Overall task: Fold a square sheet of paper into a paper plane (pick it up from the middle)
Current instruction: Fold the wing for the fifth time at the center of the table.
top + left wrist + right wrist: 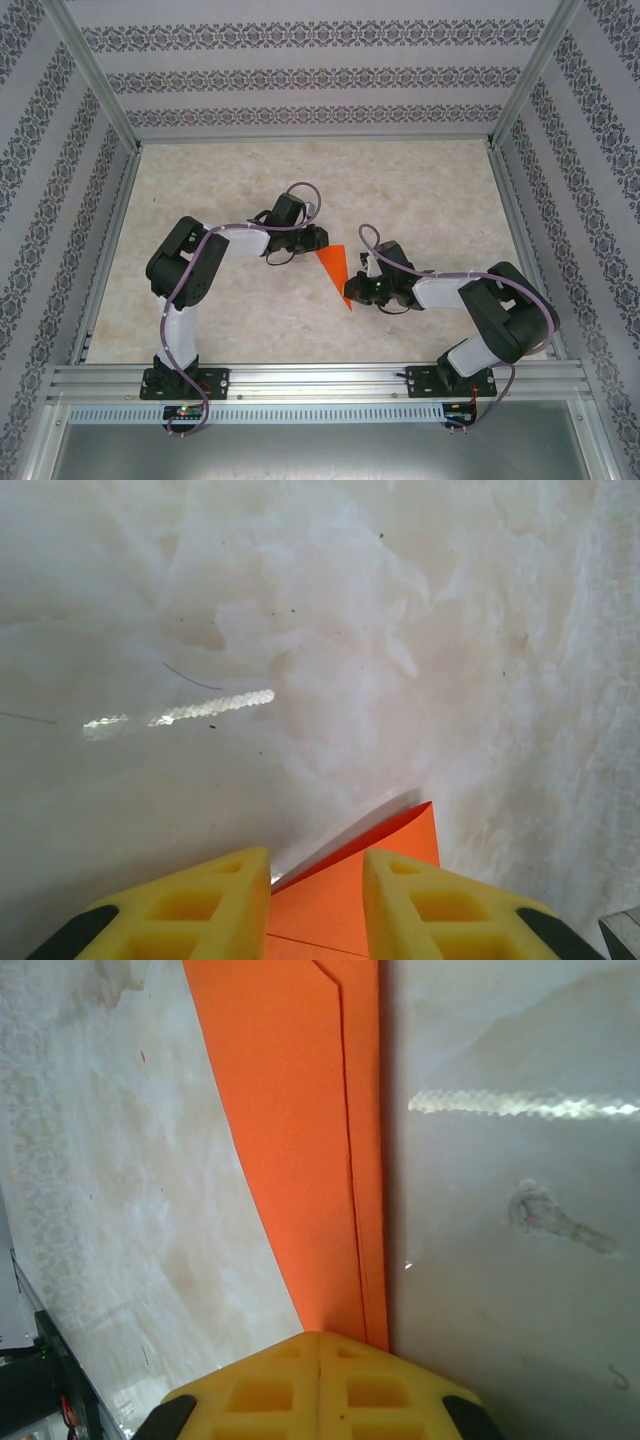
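Plain bright orange on the paper plane (337,272), with darker orange lines along the folds. Yellow on the left fingers (200,910) and the right fingers (270,1395), black at the outer corners. Mottled cream and pale beige, marble-like, on the counter (300,180). White with bands of dark grey lace-like ornament on the walls (300,80). Bare silver grey on the frame rails (300,375). Black joints and white links on the left arm (180,325) and the right arm (505,315); lilac on the cables (303,186).
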`<move>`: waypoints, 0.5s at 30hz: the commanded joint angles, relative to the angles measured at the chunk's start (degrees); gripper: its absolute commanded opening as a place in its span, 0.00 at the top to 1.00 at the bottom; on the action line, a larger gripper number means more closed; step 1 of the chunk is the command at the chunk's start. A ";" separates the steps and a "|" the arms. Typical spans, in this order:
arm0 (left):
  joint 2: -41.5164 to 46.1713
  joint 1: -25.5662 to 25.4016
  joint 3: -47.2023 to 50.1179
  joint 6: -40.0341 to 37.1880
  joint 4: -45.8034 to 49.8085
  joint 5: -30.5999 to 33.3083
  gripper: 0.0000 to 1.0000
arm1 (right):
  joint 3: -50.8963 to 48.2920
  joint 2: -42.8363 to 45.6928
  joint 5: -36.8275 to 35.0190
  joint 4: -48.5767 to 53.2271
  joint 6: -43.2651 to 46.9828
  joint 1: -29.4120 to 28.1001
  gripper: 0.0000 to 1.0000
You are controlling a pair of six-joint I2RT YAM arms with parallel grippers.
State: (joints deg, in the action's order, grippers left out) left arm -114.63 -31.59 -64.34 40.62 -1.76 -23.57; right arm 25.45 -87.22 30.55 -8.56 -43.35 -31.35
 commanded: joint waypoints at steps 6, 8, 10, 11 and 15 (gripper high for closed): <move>3.50 3.57 -2.22 -5.38 2.61 3.03 0.65 | 0.13 1.06 0.21 7.98 0.09 -0.11 1.00; 5.62 3.72 -2.89 -5.72 3.92 2.98 0.63 | 0.51 2.15 0.39 6.81 -0.85 -0.24 1.00; 8.17 3.60 -2.58 -5.33 4.85 2.48 0.61 | 1.37 4.15 1.10 5.21 -2.04 -0.53 0.97; 9.37 3.55 -2.35 -4.80 5.50 2.51 0.61 | 1.88 5.66 1.50 4.72 -2.30 -0.82 0.96; 15.04 2.50 0.86 -2.51 8.96 3.83 0.58 | 3.62 15.24 -5.11 9.94 -0.63 -0.62 0.83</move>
State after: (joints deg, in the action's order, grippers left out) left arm -104.25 -28.34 -64.90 37.56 3.79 -21.34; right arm 26.44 -77.84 30.20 -1.32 -44.75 -31.88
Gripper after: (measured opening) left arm 0.415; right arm 0.145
